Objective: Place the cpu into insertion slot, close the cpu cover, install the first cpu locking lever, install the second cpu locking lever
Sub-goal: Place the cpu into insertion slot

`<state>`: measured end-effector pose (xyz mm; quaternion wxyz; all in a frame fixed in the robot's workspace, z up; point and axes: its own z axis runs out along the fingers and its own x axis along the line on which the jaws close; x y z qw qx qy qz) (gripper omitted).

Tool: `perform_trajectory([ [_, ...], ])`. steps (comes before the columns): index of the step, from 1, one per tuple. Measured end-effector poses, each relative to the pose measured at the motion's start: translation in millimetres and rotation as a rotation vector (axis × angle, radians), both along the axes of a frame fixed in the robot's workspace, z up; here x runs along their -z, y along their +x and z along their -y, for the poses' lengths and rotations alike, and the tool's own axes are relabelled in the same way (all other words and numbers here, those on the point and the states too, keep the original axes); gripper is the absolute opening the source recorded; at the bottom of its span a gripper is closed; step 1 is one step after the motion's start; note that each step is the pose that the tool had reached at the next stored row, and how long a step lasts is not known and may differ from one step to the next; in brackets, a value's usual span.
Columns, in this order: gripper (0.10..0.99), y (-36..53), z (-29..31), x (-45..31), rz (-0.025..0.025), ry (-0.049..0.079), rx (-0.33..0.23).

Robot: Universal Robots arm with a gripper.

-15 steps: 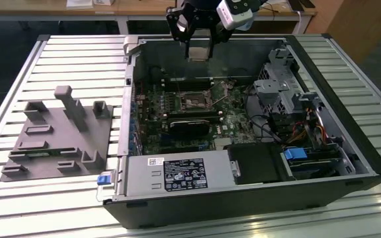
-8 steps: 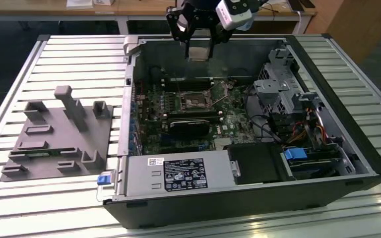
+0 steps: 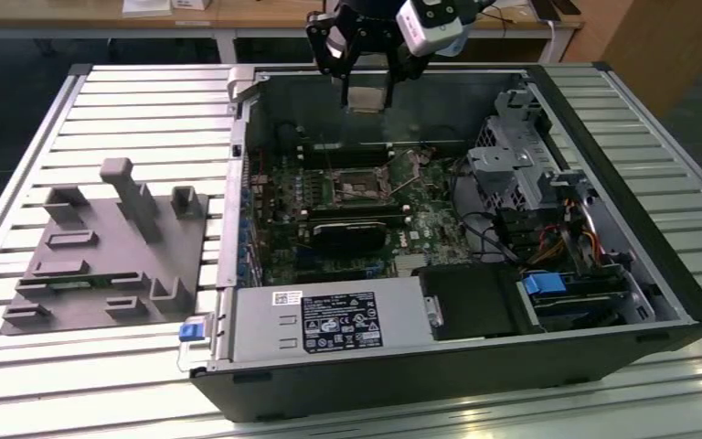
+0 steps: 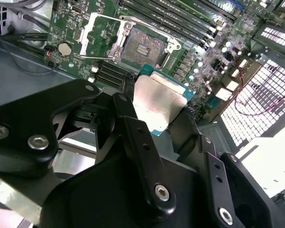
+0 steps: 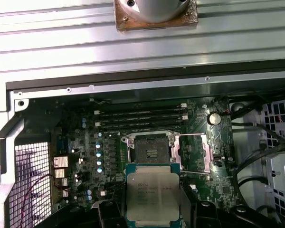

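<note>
Jaws were clamped on the cpu (image 4: 159,102) by two opposite edges, closed just to its width. It's a flat square: dull silver lid with rounded corners, thin green rim around it. My gripper (image 4: 157,114) is matte black link bars with bright screw heads. The black fingers (image 4: 127,116) pressed on the green edge.

In the exterior view the gripper (image 3: 367,91) hung with the chip above the open PC case (image 3: 643,274), near its far wall and well clear of the board.

The insertion slot (image 5: 152,152) sat on the green motherboard (image 4: 76,21), uncovered: a dark square centre with a fine grid texture inside a silvery rim. The cpu cover (image 5: 204,161), a thin shiny metal frame, lay flipped open flat just beside the socket.

Around the socket:
- long narrow black memory slots (image 5: 140,114) in parallel rows
- a round silver coin cell (image 5: 213,118)
- a row of small silver-topped capacitors (image 5: 99,154)

A perforated metal grille (image 5: 31,175) with thin red wires across it made up one case wall.

In the exterior view a black rectangular block (image 3: 345,233) sat close to the socket on the near side. On the exterior view's right stood a grey sheet-metal drive cage (image 3: 510,155) and loose black cables (image 3: 485,233). The grey power supply (image 3: 326,320) closed off the near end.

The case lay on a ribbed aluminium slat table (image 3: 107,101), with a grey moulded fixture block (image 3: 107,247) at the exterior view's left.
</note>
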<state>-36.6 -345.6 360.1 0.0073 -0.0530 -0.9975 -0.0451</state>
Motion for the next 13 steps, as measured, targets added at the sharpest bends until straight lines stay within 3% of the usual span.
perform_trajectory([
  [13, 0.541, 0.0, 0.0, 0.2, 0.0000, 0.000, 0.032],
])
